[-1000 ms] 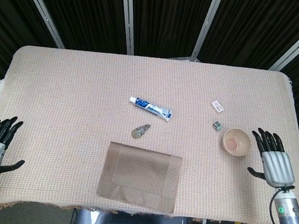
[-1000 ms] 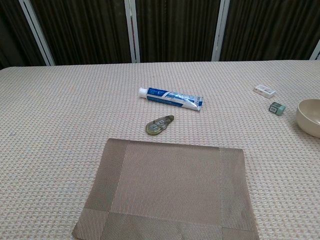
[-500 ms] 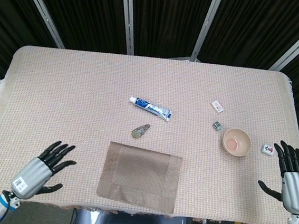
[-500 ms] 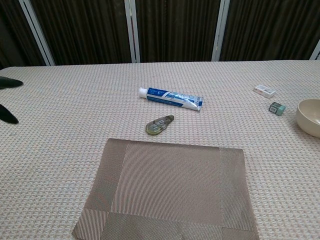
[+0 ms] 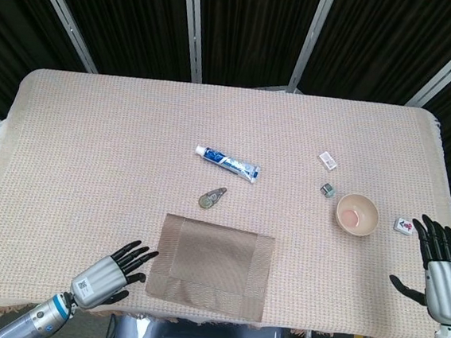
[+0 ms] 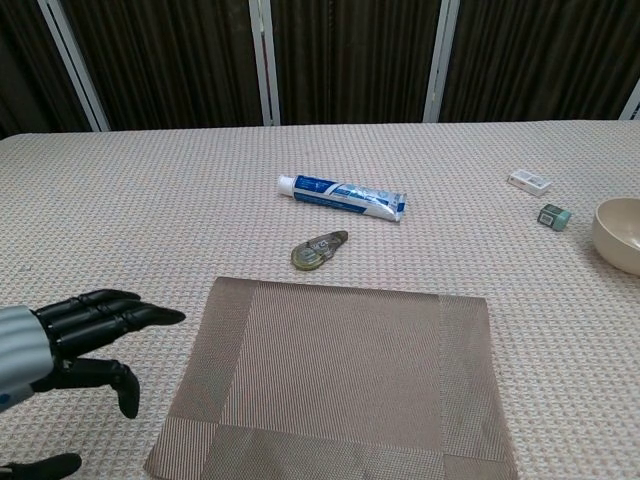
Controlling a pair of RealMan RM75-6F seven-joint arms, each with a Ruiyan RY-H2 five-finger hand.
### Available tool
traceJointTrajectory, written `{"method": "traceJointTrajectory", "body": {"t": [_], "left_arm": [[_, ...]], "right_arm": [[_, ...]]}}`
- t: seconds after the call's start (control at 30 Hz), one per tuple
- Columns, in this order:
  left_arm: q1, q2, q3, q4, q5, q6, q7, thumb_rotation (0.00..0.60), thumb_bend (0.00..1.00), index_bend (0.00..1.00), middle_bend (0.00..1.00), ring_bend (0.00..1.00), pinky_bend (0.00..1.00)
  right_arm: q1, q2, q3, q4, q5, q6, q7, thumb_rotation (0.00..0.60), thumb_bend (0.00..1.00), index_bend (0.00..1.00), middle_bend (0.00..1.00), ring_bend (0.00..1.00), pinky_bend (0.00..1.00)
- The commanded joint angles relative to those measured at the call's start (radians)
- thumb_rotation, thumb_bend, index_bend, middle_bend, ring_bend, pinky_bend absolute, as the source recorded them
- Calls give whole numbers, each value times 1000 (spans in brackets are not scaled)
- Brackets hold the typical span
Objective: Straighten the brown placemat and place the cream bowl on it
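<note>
At the near left corner of the table point(image 5: 76, 147), the left hand point(image 5: 110, 271) reaches in low over the cloth, palm down, its dark fingers point(image 6: 120, 312) spread and pointing at the left edge of the brown placemat point(image 5: 211, 266); the tips are just beside that edge, and whether they touch it cannot be told. It holds nothing. Half a second earlier this hand was farther left and well apart from the mat. The placemat lies flat near the front edge, turned slightly askew to the table, in the same spot as before. Beyond it sit a small round tape dispenser point(image 5: 212, 197) and a toothpaste tube point(image 5: 227, 162), apart from each other. Farther right are a white eraser point(image 5: 328, 160) and a small green cube point(image 5: 329, 190), then the cream bowl point(image 5: 356, 214) standing upright on the cloth, well apart from the mat, with a little tile point(image 5: 403, 225) just beside it. At the far right edge the right hand point(image 5: 442, 274) hovers palm down, fingers spread and empty, higher and farther right than earlier.
</note>
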Motion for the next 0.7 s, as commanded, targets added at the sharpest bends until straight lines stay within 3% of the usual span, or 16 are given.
{"method": "traceJointTrajectory", "body": {"t": [0.03, 0.33, 0.7], "left_arm": [[-10, -65, 9, 76, -9, -10, -5, 600, 322, 407, 0, 0, 0], [-27, -136, 17, 153, -30, -9, -10, 600, 326, 412, 0, 0, 0], [-50, -169, 16, 161, -49, -6, 8, 600, 338, 431, 0, 0, 0]], "right_arm": [[1, 0, 3, 3, 0, -6, 3, 600, 0, 0, 0, 0, 0], [-2, 3, 11, 4, 3, -15, 11, 600, 0, 0, 0, 0, 0], [-6, 5, 20, 7, 7, -19, 18, 600, 0, 0, 0, 0, 0]]}}
